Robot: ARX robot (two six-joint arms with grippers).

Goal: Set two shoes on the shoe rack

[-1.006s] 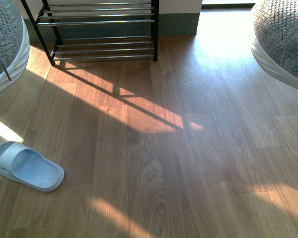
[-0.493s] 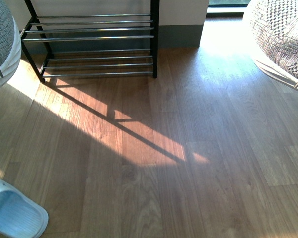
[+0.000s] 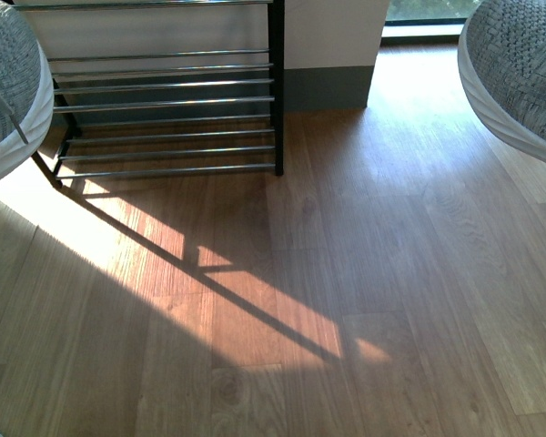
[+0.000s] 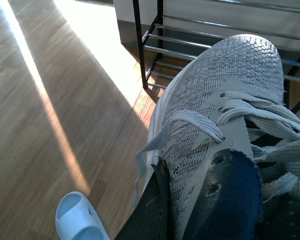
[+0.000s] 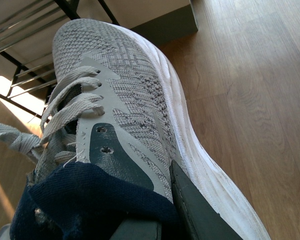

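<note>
I hold one grey knit sneaker in each hand. In the left wrist view my left gripper (image 4: 190,215) is shut on the collar of a grey sneaker (image 4: 225,95) with white sole and navy lining, its toe aimed at the shoe rack (image 4: 200,42). My right gripper (image 5: 160,210) is shut on the other grey sneaker (image 5: 125,90), a dark finger (image 5: 190,205) pressed to its side. The front view shows both sneakers at its edges, one at the left (image 3: 9,82) and one at the right (image 3: 519,64), with the shoe rack (image 3: 164,100) of chrome rods and black frame at the wall.
A pale blue slide (image 4: 80,220) lies on the wooden floor below the left sneaker. A white wall corner with grey skirting (image 3: 332,86) stands just right of the rack. Sunlit patches and rack shadows cross the floorboards (image 3: 255,300).
The view has advanced toward the rack, which now looks larger and lower in the front view. The pale blue slide has slipped out of the front view at the lower left.
</note>
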